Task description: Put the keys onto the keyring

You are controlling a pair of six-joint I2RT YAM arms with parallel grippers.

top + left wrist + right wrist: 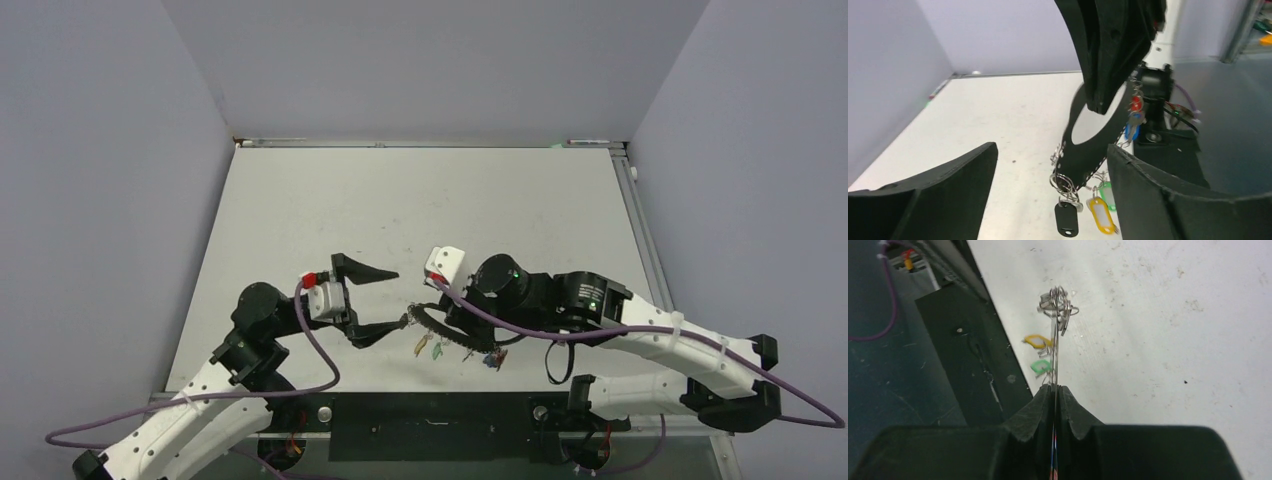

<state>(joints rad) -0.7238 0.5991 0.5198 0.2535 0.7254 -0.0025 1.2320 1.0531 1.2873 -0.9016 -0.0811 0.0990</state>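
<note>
The keyring [1079,159] is a flat dark hoop hanging upright above the table. My right gripper [1055,389] is shut on its top edge, which shows edge-on in the right wrist view [1055,347]. Several keys hang from small rings on the hoop: black tag [1066,218], yellow tag [1100,216], green tag [1106,192], blue tag [1131,131], red tag [1135,104]. My left gripper [1053,200] is open, and the hoop's lower end hangs between its fingers, close to the right finger [1158,195]. In the top view the left gripper [378,300] meets the keyring [450,338] near the front edge.
The black base plate [430,425] lies along the table's near edge, just below the hanging keys. Grey walls close in the white table [420,200] on three sides. A purple cable [520,330] runs over the right arm.
</note>
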